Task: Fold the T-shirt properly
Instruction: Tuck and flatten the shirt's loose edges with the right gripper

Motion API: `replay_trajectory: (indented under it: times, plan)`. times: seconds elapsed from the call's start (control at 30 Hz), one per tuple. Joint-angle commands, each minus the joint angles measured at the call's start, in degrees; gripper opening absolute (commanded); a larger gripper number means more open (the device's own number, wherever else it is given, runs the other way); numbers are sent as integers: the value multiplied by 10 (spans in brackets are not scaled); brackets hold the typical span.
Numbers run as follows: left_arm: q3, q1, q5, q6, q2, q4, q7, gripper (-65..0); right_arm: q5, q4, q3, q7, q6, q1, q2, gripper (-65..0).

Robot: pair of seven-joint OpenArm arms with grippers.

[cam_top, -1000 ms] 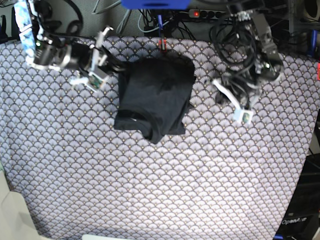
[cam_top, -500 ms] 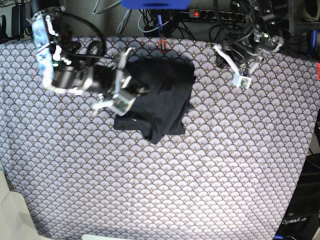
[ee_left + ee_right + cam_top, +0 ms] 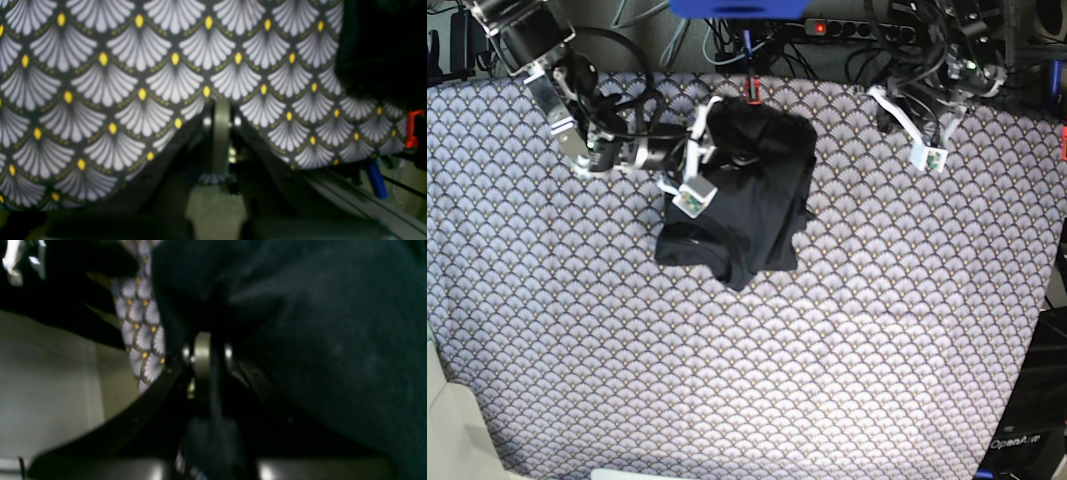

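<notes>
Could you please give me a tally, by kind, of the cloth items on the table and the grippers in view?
Garments: 1, the T-shirt, dark and partly folded
Table coverings: 1, the fan-patterned tablecloth
Grippers: 2, the right gripper at the shirt's upper edge and the left gripper away from it
Total: 4

A table covered by a grey fan-patterned tablecloth (image 3: 827, 350) carries everything; each fan in the print has a small yellow dot at its tip. A folded dark T-shirt (image 3: 747, 200) lies directly on the cloth toward the far edge, roughly central, with its neckline nearest the viewer. At that far edge a small red clip (image 3: 751, 90) sits on the cloth's border.
</notes>
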Motion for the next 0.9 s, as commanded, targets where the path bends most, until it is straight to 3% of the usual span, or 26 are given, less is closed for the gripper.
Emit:
replay_trajectory:
  times: [0.0, 0.23, 0.33, 0.53, 0.63, 0.87]
  plan:
    - [0, -3, -5, -1, -1, 6, -4, -650, -34, -12, -5, -24, -12, 4, 9, -614]
    - [3, -10, -5, 0, -1, 11, -2, -650, -34, -50, -24, 7, -12, 5, 19, -614]
    - [1, -16, -4, 0, -1, 6, 0, -650, -34, 7, -26, 1, -12, -4, 40, -614]
    - [4, -18, -4, 0, -1, 9, 0, -650, -33, 203, -22, -99, -12, -19, 48, -615]
    - [0, -17, -4, 0, -1, 11, 1, -650, -33, 256, -21, -148, -12, -12, 25, -614]
    - [0, -12, -4, -1, -2, 12, 1, -650, -33, 263, -27, -201, -12, 36, -24, -614]
